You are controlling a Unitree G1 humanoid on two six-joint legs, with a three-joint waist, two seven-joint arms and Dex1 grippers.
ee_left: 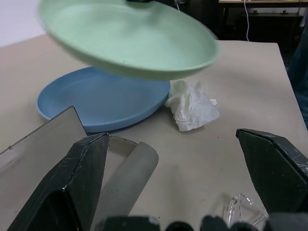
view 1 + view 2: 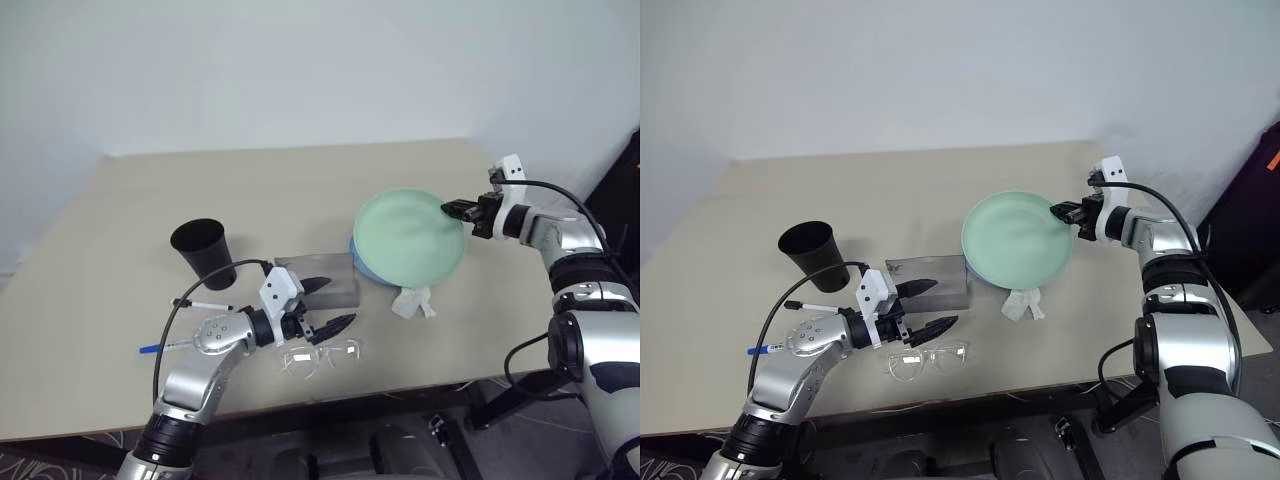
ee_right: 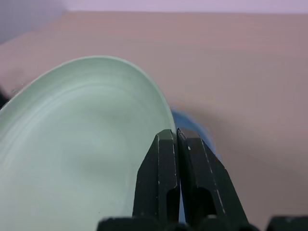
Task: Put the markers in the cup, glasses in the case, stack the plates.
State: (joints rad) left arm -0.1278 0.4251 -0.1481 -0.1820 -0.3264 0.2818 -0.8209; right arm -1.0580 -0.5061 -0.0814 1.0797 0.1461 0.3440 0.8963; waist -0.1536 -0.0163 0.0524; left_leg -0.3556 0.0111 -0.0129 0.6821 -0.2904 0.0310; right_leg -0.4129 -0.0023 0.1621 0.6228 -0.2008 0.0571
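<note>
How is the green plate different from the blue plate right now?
The green plate is mint coloured, pinched at its rim by the right gripper and held tilted in the air. The blue plate is light blue, lies flat on the table, is touched by no gripper and sits partly hidden under the green one. Both are round, shallow and similar in size.

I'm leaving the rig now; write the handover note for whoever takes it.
Right gripper: shut on the rim of the mint green plate, held in the air over the light blue plate on the table.
Left gripper: open, empty, between the grey case and the glasses.
Two markers lie on the table beside the black cup.
Done: nothing yet.
Left: set green plate on blue, markers into cup, glasses into case.
</note>
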